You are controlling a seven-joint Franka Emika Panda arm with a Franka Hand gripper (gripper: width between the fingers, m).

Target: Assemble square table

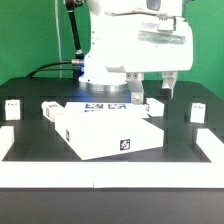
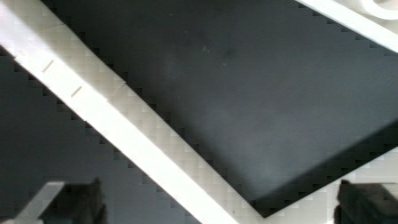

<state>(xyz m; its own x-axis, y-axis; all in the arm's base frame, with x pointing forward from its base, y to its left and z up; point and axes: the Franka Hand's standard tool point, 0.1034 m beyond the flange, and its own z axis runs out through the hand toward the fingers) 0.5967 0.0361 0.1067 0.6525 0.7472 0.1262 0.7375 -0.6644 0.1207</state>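
The square table's white panel (image 1: 105, 130) lies flat on the dark table at the centre, with a small tag on its near face. Four short white legs lie apart from it: one at the far left (image 1: 12, 108), one by the panel's left corner (image 1: 48, 108), one to its right (image 1: 155, 105) and one at the far right (image 1: 197, 110). My gripper (image 1: 150, 88) hangs open and empty above the table behind the panel's right side. In the wrist view the gripper (image 2: 214, 207) shows only its dark fingertips (image 2: 63, 205), wide apart, with nothing between them.
The marker board (image 1: 105, 103) lies behind the panel. A low white border rail (image 1: 100, 172) runs along the front and up both sides. The wrist view shows a white strip (image 2: 107, 100) that bends at a corner around dark table surface; I cannot tell which part it is.
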